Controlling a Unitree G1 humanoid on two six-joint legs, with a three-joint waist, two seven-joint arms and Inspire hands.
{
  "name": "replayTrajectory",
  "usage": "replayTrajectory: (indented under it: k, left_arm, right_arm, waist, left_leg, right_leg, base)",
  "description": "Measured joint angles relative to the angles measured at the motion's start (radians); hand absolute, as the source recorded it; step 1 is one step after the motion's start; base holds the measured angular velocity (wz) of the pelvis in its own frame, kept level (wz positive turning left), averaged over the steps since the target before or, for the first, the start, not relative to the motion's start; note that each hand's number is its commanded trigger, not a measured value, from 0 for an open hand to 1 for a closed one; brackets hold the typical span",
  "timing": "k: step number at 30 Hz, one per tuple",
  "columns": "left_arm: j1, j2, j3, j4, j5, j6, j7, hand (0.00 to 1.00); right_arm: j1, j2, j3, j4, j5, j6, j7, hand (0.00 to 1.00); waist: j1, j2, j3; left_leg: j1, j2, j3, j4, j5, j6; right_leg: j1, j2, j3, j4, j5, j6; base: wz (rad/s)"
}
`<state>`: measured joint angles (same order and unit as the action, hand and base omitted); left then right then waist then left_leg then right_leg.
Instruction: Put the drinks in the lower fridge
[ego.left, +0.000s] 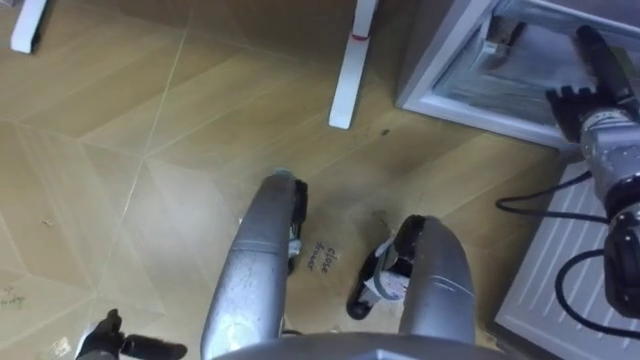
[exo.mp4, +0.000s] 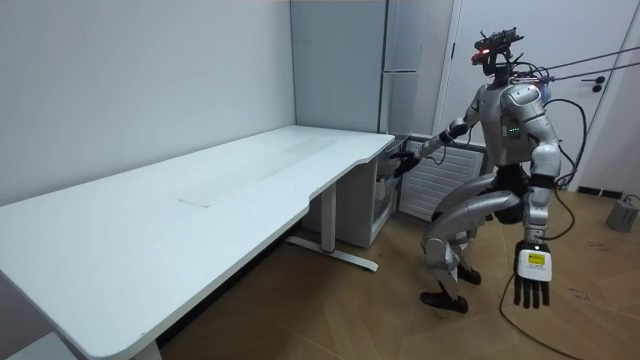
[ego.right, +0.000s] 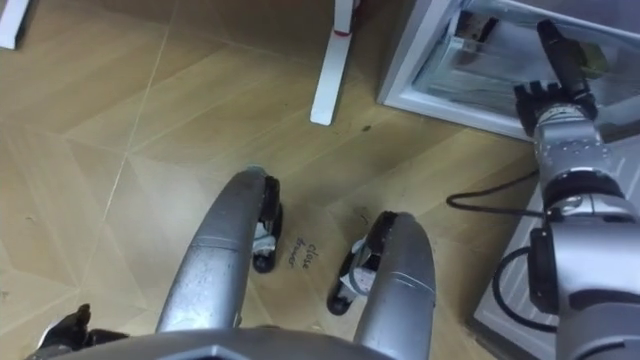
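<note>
Right hand (ego.right: 552, 98): out at far right, reaching into the open lower fridge (ego.right: 440, 108). It is bare. A long dark shape runs on from it, pointing far and slightly left into the compartment.

Drinks: I cannot place them. A small dark item (ego.right: 480, 30) sits inside, left of the hand, too unclear to name.

Left hand (exo.mp4: 532, 285): hangs low at my side, fingers straight, empty, well apart from the fridge.

I'm crouched by the table (exo.mp4: 200, 200) end, fridge door (ego.left: 565, 265) open at near right. My read: the right arm is nearer, and the compartment lies along its line.
</note>
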<state>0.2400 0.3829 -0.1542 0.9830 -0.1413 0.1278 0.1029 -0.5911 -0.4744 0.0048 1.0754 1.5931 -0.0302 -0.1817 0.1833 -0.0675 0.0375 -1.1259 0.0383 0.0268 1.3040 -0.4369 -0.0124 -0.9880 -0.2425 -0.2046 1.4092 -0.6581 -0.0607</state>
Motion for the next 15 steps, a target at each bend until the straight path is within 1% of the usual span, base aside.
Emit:
replayTrajectory:
  k: [1,3,8,11,15]
  left_arm:
    - [0.003,0.001,0.000,0.002,-0.001,0.001,0.000,0.00]
    - [0.006,0.007,-0.004,0.003,-0.004,-0.002,0.000,0.00]
    - [0.011,0.016,-0.007,-0.008,-0.003,-0.005,0.000,0.00]
    - [0.025,0.023,-0.007,-0.030,-0.003,-0.006,0.000,0.00]
    - [0.030,0.024,-0.007,-0.036,-0.003,-0.005,0.000,0.00]
  right_arm:
    - [-0.002,0.000,0.009,-0.007,-0.002,-0.005,-0.002,0.00]
    - [-0.017,0.000,0.040,-0.009,-0.005,-0.020,-0.018,0.00]
    - [-0.023,-0.001,0.050,-0.009,-0.028,-0.024,-0.027,0.00]
    - [-0.024,-0.002,0.051,-0.009,-0.028,-0.025,-0.027,0.00]
    - [-0.024,-0.008,0.052,-0.009,-0.031,-0.025,-0.027,0.00]
  waist:
    - [0.001,0.001,0.0004]
    - [0.004,0.003,0.0022]
    - [0.010,0.004,0.0027]
    - [0.012,0.006,0.0039]
    - [0.016,0.010,0.0066]
  left_leg:
    - [0.000,0.000,-0.002,0.000,0.001,-0.001]
    - [0.002,0.001,-0.012,0.000,0.002,-0.007]
    - [0.004,0.002,-0.018,-0.005,0.004,-0.019]
    - [0.004,0.002,-0.020,-0.006,0.005,-0.021]
    - [0.003,0.002,-0.020,-0.006,0.005,-0.021]
  right_leg:
    - [0.002,0.000,-0.002,0.000,-0.001,-0.002]
    - [0.010,-0.001,-0.016,0.001,-0.006,-0.015]
    - [0.012,-0.002,-0.023,0.002,-0.013,-0.029]
    - [0.012,-0.003,-0.025,0.002,-0.015,-0.031]
    - [0.012,-0.004,-0.026,0.002,-0.017,-0.026]
  base:
    - [0.08]
    - [0.09]
    - [0.02]
    - [0.00]
    - [0.00]
